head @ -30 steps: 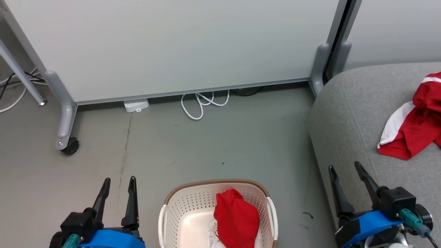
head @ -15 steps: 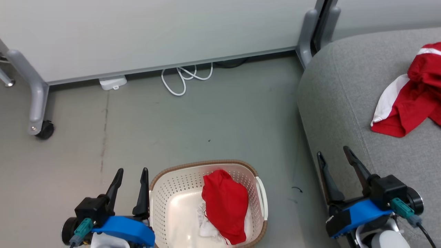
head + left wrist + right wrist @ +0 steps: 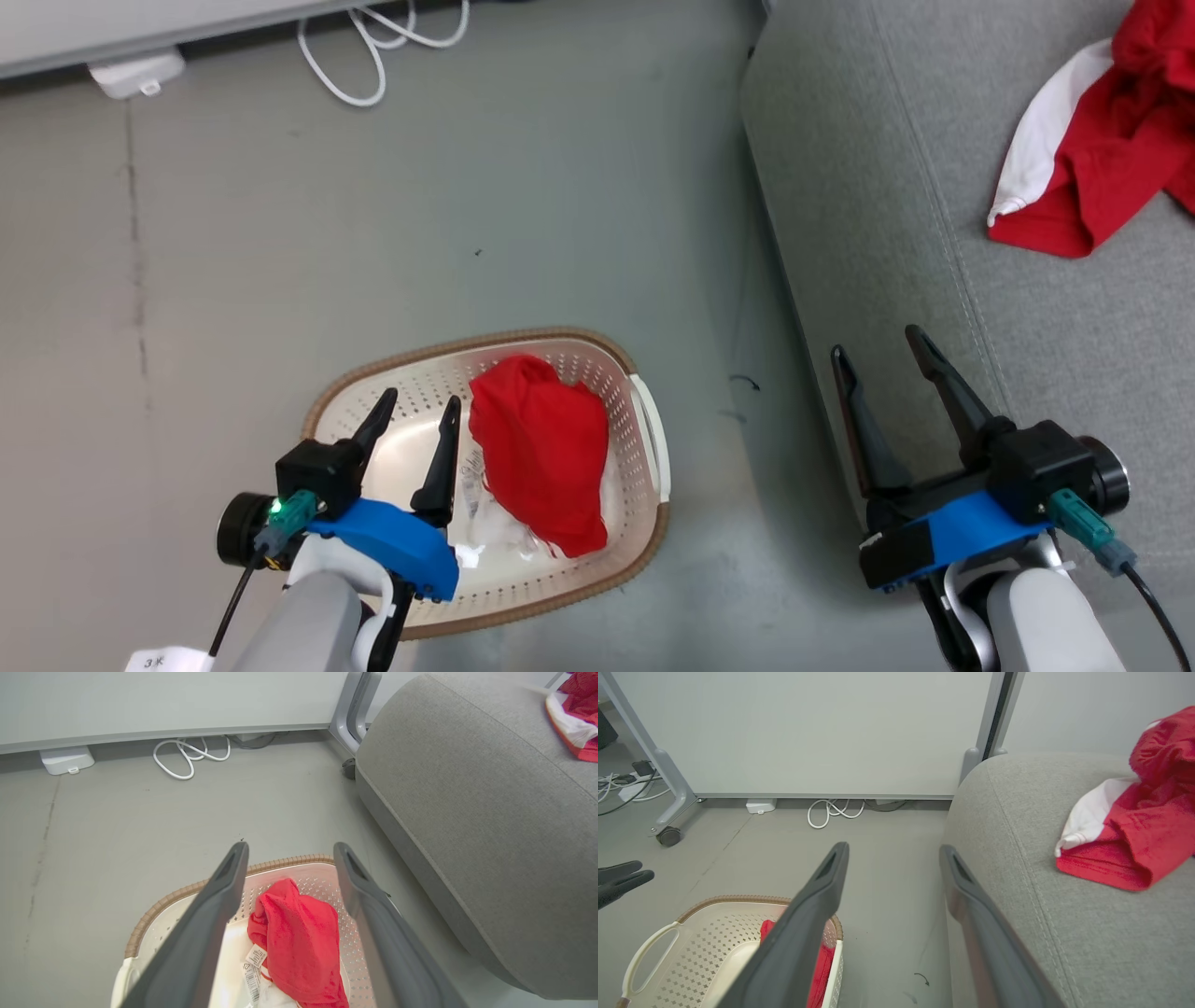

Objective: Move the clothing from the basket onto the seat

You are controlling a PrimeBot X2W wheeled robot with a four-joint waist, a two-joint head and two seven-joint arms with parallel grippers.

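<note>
A cream basket (image 3: pixel 644 439) with a brown rim stands on the floor and holds one red garment (image 3: pixel 541 448) with white labels beside it. My left gripper (image 3: pixel 418 401) hangs open over the basket's left half, just left of that garment (image 3: pixel 299 942), touching nothing. A second red garment (image 3: pixel 1092 140) with a white band lies on the grey sofa (image 3: pixel 887 187) at the upper right. My right gripper (image 3: pixel 878 341) is open above the sofa's front-left edge (image 3: pixel 1017 858), well short of that second garment (image 3: pixel 1134 835). The basket (image 3: pixel 691 933) lies low and left in the right wrist view.
A coiled white cable (image 3: pixel 373 47) and a white power box (image 3: pixel 135 75) lie on the grey floor by the partition. A partition leg with a caster (image 3: pixel 668 835) stands at the far left. Open floor separates the basket from the sofa.
The head camera has tilted down and closer, so basket and sofa sit higher in the picture. My left gripper has moved from left of the basket to over its inside. Both grippers stay open.
</note>
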